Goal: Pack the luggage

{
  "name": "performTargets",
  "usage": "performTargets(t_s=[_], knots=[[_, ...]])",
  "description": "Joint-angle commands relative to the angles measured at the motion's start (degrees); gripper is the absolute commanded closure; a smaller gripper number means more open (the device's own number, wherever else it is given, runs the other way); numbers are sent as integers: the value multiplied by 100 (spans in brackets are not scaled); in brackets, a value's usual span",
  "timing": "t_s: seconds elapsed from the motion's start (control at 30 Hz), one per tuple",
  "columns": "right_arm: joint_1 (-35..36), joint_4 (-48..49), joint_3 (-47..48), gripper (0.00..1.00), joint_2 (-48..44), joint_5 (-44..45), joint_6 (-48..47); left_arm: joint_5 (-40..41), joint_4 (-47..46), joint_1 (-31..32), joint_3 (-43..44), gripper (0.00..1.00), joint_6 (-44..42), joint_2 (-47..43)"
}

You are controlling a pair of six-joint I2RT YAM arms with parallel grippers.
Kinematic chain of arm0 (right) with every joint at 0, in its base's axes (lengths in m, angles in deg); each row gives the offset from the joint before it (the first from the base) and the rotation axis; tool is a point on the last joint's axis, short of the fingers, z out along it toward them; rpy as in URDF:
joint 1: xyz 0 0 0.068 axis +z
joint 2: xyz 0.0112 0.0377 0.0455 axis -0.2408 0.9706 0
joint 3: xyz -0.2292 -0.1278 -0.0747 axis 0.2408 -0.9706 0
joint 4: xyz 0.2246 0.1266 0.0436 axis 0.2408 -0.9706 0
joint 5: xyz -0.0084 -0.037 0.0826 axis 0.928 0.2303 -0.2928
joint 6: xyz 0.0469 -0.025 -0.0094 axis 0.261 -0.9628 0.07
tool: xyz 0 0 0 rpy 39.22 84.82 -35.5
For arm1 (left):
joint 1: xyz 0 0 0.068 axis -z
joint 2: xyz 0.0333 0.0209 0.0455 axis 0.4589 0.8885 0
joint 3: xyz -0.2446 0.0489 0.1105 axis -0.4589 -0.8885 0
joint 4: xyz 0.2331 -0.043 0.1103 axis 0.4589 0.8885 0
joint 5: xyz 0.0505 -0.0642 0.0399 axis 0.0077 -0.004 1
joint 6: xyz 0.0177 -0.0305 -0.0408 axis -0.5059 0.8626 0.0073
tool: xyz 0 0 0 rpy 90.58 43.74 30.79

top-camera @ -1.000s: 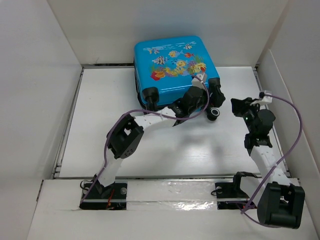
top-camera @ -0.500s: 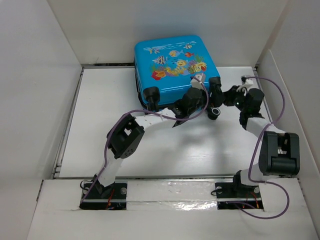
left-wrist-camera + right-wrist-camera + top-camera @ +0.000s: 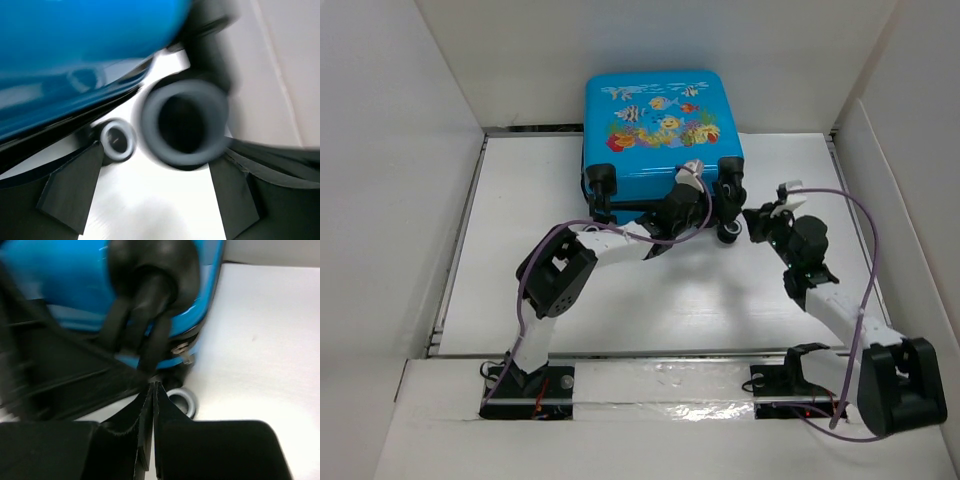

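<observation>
Top view: the luggage [image 3: 660, 130] lies closed at the table's [image 3: 570, 300] far edge, roughly centred; my right gripper [image 3: 757, 213] has swung in beside its near-right wheel [image 3: 728, 232]. Left wrist: left gripper [image 3: 157, 155] spread, facing that wheel. Right wrist: fingers [image 3: 125, 425] pressed together just below the luggage. Repositioning, I judge; packing unstarted.

The luggage [image 3: 655, 130] is sitting at the far middle of the worktop [image 3: 520, 260], right up by the back wall [image 3: 650, 40]. Both arms are crowding its near edge. The left pincer [image 3: 152, 200] is standing wide, and a wheel [image 3: 182, 122] is blocking the way in front of it. The right pincer [image 3: 152, 392] is pushing in beside that corner. Bare worktop is lying free on both sides, out to the left wall [image 3: 400, 150] and the right wall [image 3: 920, 150].
</observation>
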Motion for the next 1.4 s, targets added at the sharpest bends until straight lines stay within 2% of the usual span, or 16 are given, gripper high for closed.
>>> performTargets(t_s=[0.0, 0.1, 0.2, 0.3, 0.37, 0.4, 0.43, 0.5, 0.63, 0.7, 0.83, 1.0, 1.13, 1.2, 1.3, 1.37], knots=[[483, -91, -374, 91, -708, -525, 53, 22, -462, -328, -218, 20, 272, -153], [369, -558, -646, 78, -1219, 263, 140, -321, -559, -381, -192, 22, 359, -66], [-70, -681, -762, 67, -1264, 294, 246, -409, -533, -381, -61, 22, 360, 31], [-422, -690, -631, 67, -966, 39, 168, -575, -690, -381, -95, 25, 307, -21], [-475, -480, -516, 83, -720, 134, 45, -638, -858, -381, -297, 32, 263, -196], [-580, -288, -490, 91, -553, -204, -147, -647, -902, -381, -393, 36, 228, -310], [-633, 175, -455, 91, -204, -495, -271, -664, -1050, -381, -673, 57, 158, -564], [-633, 774, -393, 93, 176, -1249, -551, -673, -1148, -381, -982, 73, 79, -864], [-686, 2066, -279, 76, 1011, -1359, -676, -603, -1123, -268, -1833, 100, -228, -1785], [-686, 2288, -113, 65, 1451, -1342, -676, -367, -991, -197, -2098, 100, -457, -2120], [-879, 2868, 99, 54, 2040, -1447, -650, -76, -824, -197, -2993, 100, -598, -3156], [-1055, 3510, 345, 50, 2935, -2112, -519, 503, -340, -144, -3584, 100, -827, -4150], [-1195, 5394, 266, 47, 3646, -2587, 289, 820, 176, -144, -4076, 100, -914, -5221], [-1196, 5690, 468, 47, 3929, -2791, 640, 1074, 450, -144, -4173, 100, -941, -5566], [-1249, 6454, 452, 47, 4247, -2907, 1010, 1443, 1056, -196, -4314, 94, -985, -6225], [-1249, 6631, 486, 46, 4317, -2932, 1090, 1637, 1433, -284, -4384, 82, -1003, -6638]])
